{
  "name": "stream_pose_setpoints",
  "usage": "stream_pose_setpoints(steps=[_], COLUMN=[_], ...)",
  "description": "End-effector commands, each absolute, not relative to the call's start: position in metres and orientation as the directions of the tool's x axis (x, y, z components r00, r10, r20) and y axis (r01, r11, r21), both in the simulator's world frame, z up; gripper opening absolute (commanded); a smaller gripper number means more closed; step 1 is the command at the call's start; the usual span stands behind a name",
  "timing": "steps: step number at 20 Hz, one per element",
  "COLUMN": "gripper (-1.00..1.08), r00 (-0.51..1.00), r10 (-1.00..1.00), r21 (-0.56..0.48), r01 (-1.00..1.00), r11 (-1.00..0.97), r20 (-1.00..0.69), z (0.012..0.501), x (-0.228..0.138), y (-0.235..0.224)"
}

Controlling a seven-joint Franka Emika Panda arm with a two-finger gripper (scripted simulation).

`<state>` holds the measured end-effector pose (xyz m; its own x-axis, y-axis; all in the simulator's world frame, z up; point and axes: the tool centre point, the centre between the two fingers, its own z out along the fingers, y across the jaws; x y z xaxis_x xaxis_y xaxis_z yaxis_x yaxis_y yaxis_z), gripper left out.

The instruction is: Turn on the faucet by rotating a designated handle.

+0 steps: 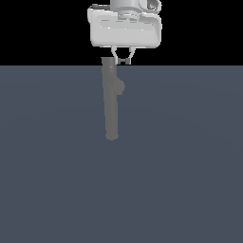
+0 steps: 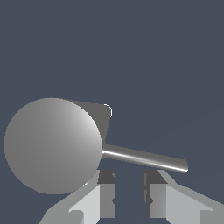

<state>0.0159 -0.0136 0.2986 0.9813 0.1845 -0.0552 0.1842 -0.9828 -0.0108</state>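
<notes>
Above the faucet [image 1: 111, 102], end effector [image 1: 121, 60] points down, fingers parted.

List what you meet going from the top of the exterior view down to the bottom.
Gripper → handle at the faucet's top → faucet column with its spout → bare floor.

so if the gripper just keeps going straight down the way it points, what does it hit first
Probably the handle: in the wrist view the thin rod crosses just ahead of the open gripper, beside the faucet cap. Depth is unclear, so it may slip past to the floor.
</notes>
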Motion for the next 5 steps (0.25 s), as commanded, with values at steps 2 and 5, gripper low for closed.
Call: stream_pose_setpoints(steps=[2,5], gripper=[-1.0,-1.0], r00=[0.984,0.985], r10=[0.18,0.175], r21=[-0.002,0.0], r01=[0.18,0.175], r11=[-0.984,-0.985], r20=[-0.003,-0.001], z=[0.3006,0.3009], x=[0.0493,0.0554], y=[-0.0123,-0.0168])
